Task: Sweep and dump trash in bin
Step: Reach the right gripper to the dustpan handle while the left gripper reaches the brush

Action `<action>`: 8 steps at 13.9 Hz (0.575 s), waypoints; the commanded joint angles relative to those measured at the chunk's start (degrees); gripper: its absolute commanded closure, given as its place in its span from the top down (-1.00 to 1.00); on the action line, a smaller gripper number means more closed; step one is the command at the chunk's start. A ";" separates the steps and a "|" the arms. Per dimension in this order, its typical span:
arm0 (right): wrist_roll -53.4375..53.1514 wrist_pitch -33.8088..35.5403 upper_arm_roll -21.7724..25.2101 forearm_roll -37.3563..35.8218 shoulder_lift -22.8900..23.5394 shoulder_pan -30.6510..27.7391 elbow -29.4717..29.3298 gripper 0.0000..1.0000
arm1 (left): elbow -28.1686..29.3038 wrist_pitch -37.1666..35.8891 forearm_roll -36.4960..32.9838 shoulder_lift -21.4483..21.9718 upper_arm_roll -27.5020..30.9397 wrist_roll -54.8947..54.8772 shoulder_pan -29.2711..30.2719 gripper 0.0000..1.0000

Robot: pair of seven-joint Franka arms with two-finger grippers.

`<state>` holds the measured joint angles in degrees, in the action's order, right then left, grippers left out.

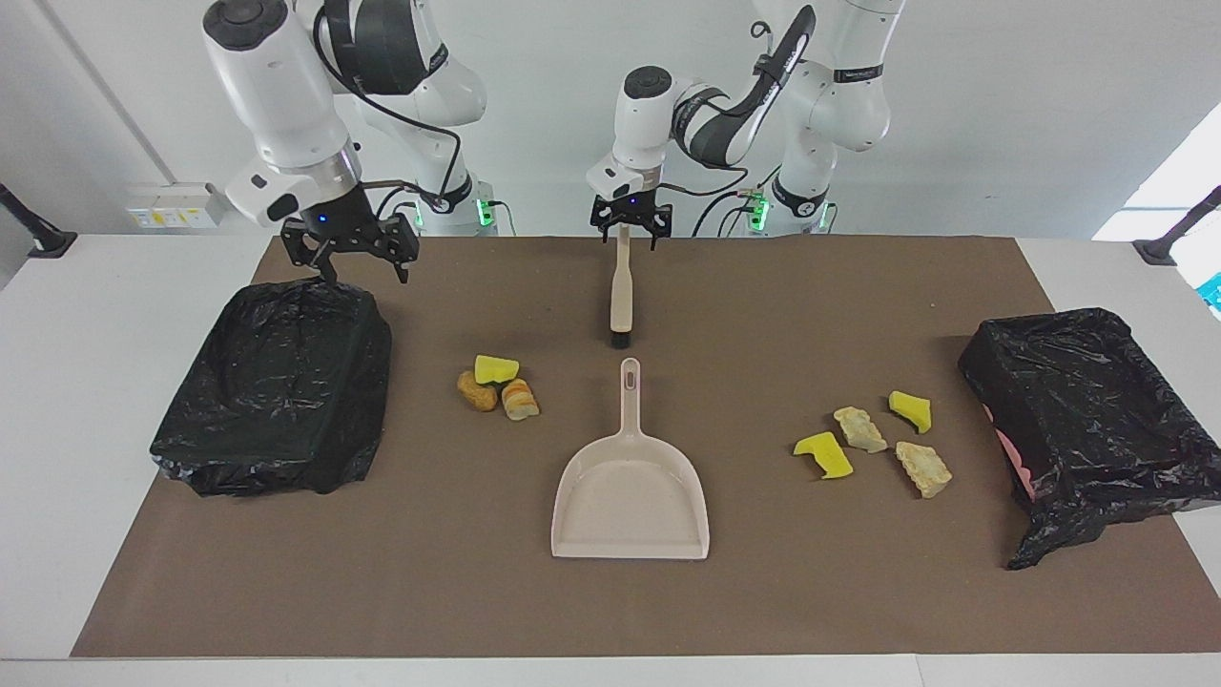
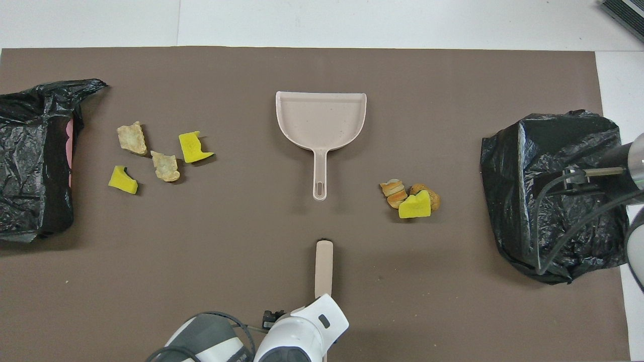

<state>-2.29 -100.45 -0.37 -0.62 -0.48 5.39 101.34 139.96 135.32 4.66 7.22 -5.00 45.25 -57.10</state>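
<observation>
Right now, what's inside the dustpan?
Nothing: the dustpan pan shows bare in both views. All the trash lies on the mat, three pieces toward the right arm's end, four toward the left arm's. No part of the pan is covered.

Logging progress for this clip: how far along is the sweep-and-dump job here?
Nothing is swept yet: all seven trash pieces lie on the mat, and the dustpan is empty. In hand: the left hand, open, is over the brush handle's end; the right hand, open, hangs by a bagged bin. Grasping, sweeping and dumping remain.

Yellow, beige, orange-brown trash point(image 1: 498, 385); beige dustpan point(image 1: 630, 496); black bins point(image 1: 277, 386).
</observation>
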 commanded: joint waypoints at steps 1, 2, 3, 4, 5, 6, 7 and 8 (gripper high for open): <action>-1.66 -1.06 -0.07 1.41 0.22 0.76 0.87 1.00 | 0.67 1.88 0.35 0.08 1.22 0.71 -1.43 1.00; -2.80 -1.24 -0.07 1.41 0.22 1.38 0.88 1.00 | 0.58 1.79 0.35 -0.27 1.22 0.71 -1.35 0.97; -3.85 -1.24 -0.07 1.41 0.22 1.64 0.88 1.00 | 0.58 1.70 0.35 -0.62 1.22 0.71 -1.35 0.70; -4.30 -1.33 -0.07 1.32 0.39 1.82 0.88 1.00 | 0.67 1.62 0.35 -1.32 1.22 0.80 -1.35 0.46; -4.39 -1.76 -0.07 0.97 1.26 2.87 0.53 1.00 | 0.58 1.96 0.35 -2.90 1.22 1.06 -1.35 0.28; -4.48 -2.90 -0.07 1.14 2.40 3.66 0.00 1.00 | 0.49 2.05 0.35 -3.43 1.22 1.15 -1.35 0.04; -5.43 -5.00 -0.07 1.40 3.28 3.93 -0.18 1.00 | 0.06 1.53 0.35 -3.44 1.30 1.15 -1.35 0.00; -7.53 -6.50 -0.07 1.41 4.51 5.15 -1.14 1.00 | -0.12 1.18 0.35 -3.00 1.30 1.07 -0.82 0.00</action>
<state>-6.99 -104.09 -0.39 -0.59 1.74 9.40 101.35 139.90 135.94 4.66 4.08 -4.70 45.60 -57.14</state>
